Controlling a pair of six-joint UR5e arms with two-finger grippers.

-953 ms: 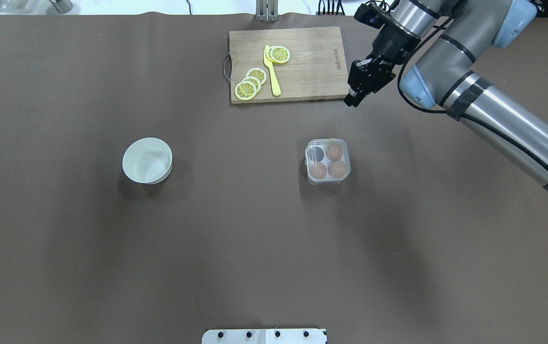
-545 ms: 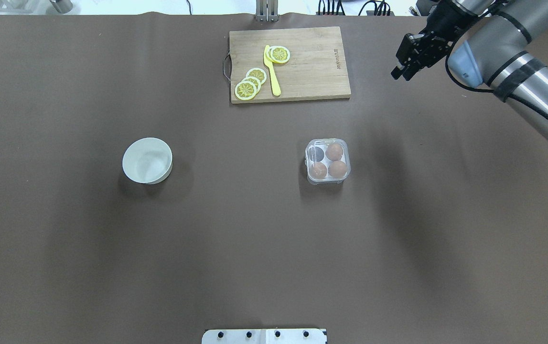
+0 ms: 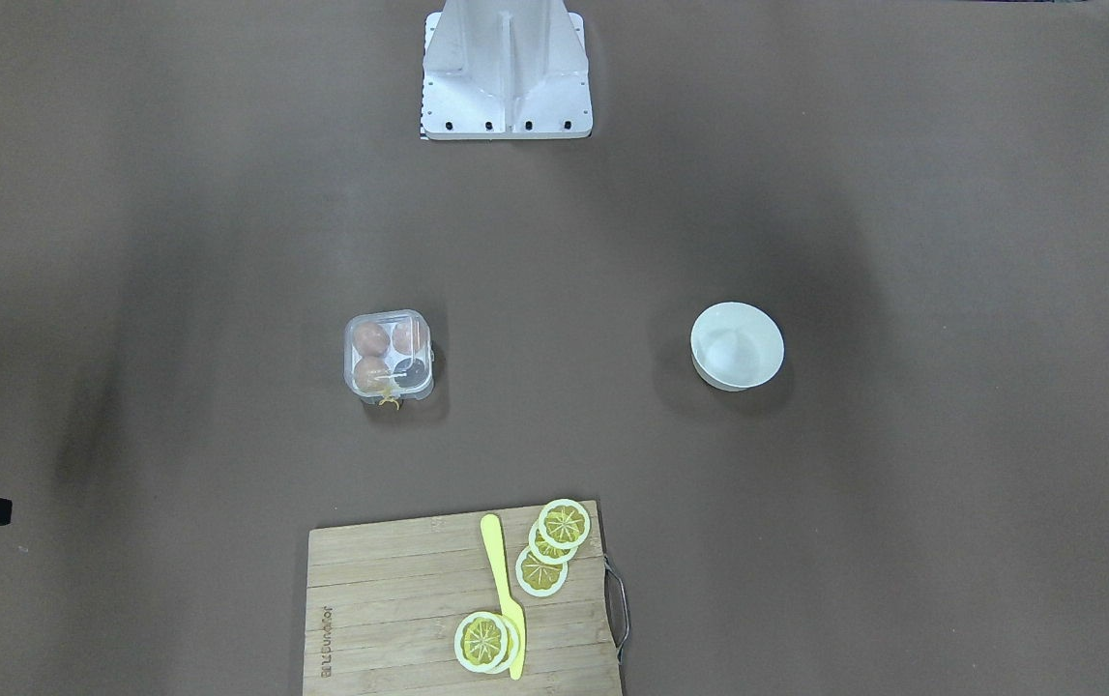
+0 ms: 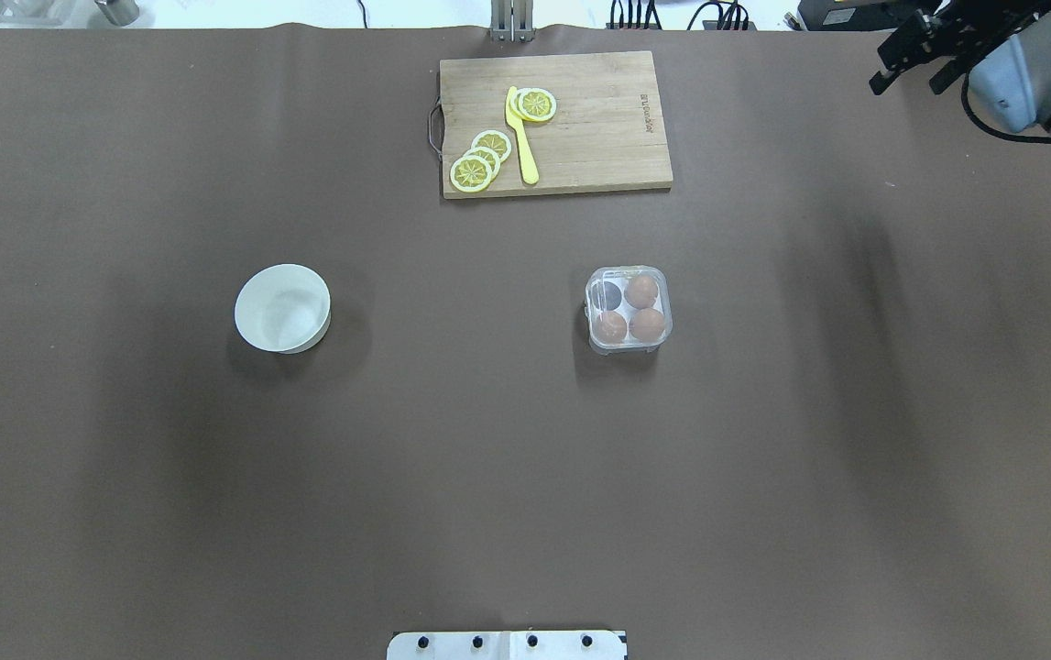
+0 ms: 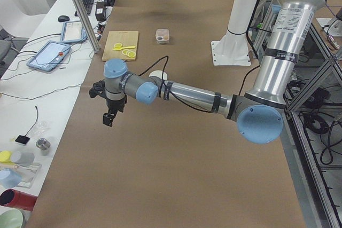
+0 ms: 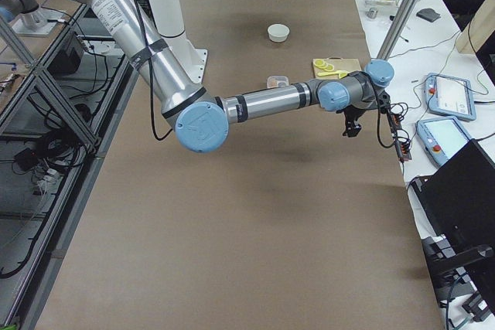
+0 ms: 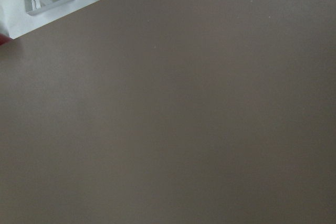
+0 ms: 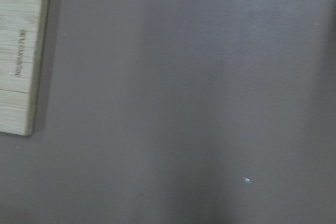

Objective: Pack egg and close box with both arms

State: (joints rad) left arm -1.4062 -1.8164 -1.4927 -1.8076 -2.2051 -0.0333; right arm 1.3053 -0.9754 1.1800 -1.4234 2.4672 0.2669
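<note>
— Brown eggs [image 4: 642,291] fill three cells of the box [image 4: 628,275], mid-table, right of the bowl [image 4: 282,308]. The lid looks shut.
— Right gripper [image 6: 350,132] hangs far right, left gripper [image 5: 108,122] far left; I can't tell their jaws. Keep both high, clear of the box.

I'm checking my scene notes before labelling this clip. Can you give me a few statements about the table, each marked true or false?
1. The box holds three brown eggs and has one empty cell. True.
2. The box sits on the cutting board. False: it stands on the table, apart from the board.
3. The right gripper grips an egg. False: it hangs over the table's far corner with nothing between its fingers.
4. Lemon slices and a yellow knife lie on the cutting board. True.
5. The white bowl is on the left arm's side of the box. True.
</note>
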